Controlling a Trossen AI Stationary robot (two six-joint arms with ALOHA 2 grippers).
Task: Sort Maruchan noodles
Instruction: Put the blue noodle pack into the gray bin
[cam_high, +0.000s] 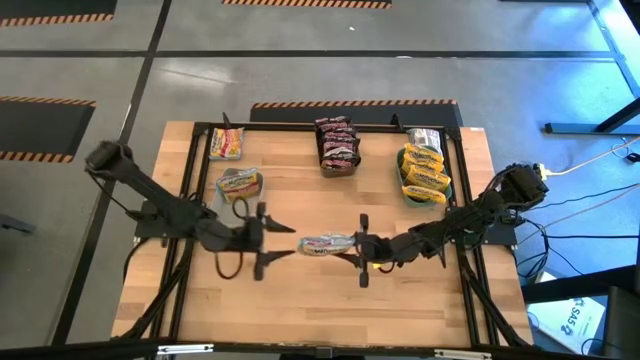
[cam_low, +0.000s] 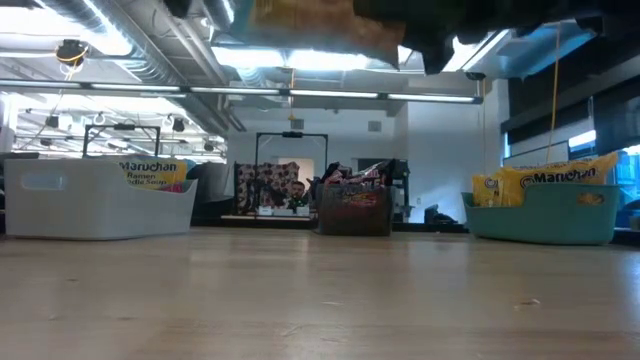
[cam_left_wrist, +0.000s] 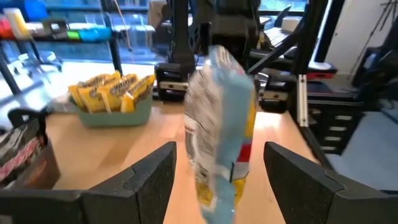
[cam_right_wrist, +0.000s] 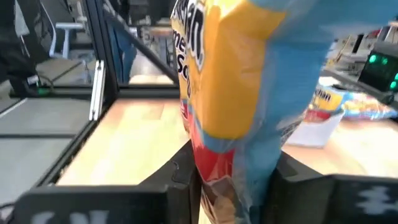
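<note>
Left arm reaches in from the table's left edge; the left gripper (cam_high: 268, 238) sits left of centre with its fingers (cam_left_wrist: 144, 177) spread wide, facing a packet but not touching it. Far left on the table (cam_high: 300, 300), a white bin (cam_low: 95, 210) holds a multicoloured Maruchan packet (cam_high: 227, 143), and a second such packet (cam_high: 239, 184) lies just beyond the bin.

At table centre, a silver-white and light-blue noodle packet (cam_high: 327, 244) hangs between the two grippers, raised off the wood, as the low view shows it high above the tabletop. The right gripper (cam_high: 362, 248) pinches the packet's right end; in the right wrist view its fingers (cam_right_wrist: 180, 180) press on the packet's red and yellow lower part.

At the far edge, centre, a dark bin (cam_low: 354, 212) holds dark red-orange packets (cam_high: 337, 143). At the far right, a teal dish (cam_low: 545, 222) holds a stack of yellow packets (cam_high: 424, 170), with one silver-white packet (cam_high: 425, 137) at its far end. The right arm comes in from the table's right edge.
</note>
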